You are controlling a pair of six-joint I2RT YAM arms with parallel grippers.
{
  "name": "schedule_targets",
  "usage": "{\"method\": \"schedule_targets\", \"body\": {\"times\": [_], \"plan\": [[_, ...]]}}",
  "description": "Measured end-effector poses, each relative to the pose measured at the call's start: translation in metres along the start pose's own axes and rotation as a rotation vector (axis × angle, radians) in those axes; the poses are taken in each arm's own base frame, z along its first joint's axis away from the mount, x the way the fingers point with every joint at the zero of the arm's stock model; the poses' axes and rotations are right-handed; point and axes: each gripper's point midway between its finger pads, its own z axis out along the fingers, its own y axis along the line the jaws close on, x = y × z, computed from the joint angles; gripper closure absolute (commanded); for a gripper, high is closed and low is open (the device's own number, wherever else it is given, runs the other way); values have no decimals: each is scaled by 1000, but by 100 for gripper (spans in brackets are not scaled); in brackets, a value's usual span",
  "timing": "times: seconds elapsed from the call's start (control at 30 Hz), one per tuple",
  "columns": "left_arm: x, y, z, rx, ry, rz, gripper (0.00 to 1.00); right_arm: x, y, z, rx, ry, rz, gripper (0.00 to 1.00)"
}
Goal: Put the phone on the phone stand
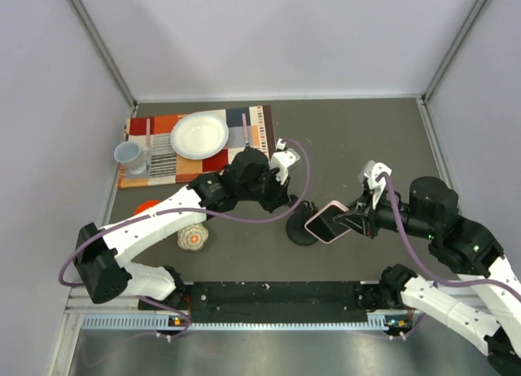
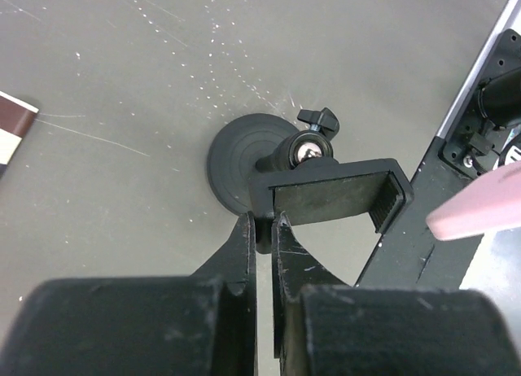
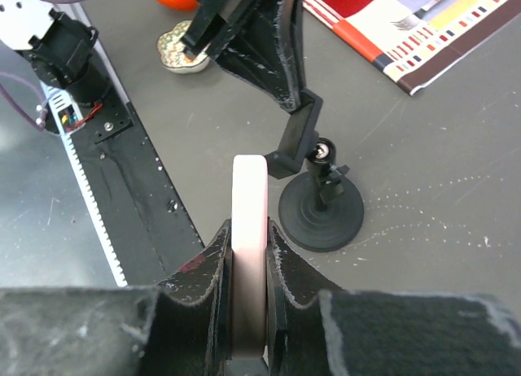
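The phone [image 1: 327, 221], black screen with a pale pink edge, is held above the table by my right gripper [image 1: 352, 219], which is shut on it. In the right wrist view the phone [image 3: 250, 189] stands edge-on between the fingers [image 3: 285, 254]. The black phone stand [image 1: 302, 231] has its disc base [image 3: 321, 217] on the table just left of the phone. My left gripper [image 2: 264, 223] is shut on the left end of the stand's cradle [image 2: 330, 198]. The cradle's slot is empty. The phone's pink corner [image 2: 480, 205] shows to the cradle's right, apart from it.
A striped placemat [image 1: 254, 128] at the back left carries a white plate [image 1: 199, 135] and a cup [image 1: 130, 156]. An orange object [image 1: 146, 207] and a patterned round object [image 1: 194, 238] lie under the left arm. A black rail [image 1: 277, 295] runs along the near edge.
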Motion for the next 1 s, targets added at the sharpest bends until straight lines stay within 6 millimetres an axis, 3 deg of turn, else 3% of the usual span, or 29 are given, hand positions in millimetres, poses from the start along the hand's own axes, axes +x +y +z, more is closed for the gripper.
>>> {"method": "schedule_targets", "body": {"times": [0.23,0.4,0.77,1.0], "plan": [[-1,3,0,-12,-12,35,100,-11,24,7,-170,-54,-96,100],[2,4,-1,-3,-20,97,100,-15,38,22,-306,-106,-185,100],[6,-3,-7,71,-49,280,100,-12,40,85,-462,-157,-297,100],[7,-7,-9,102,-42,334,100,-7,44,103,-536,-150,-363,100]]}}
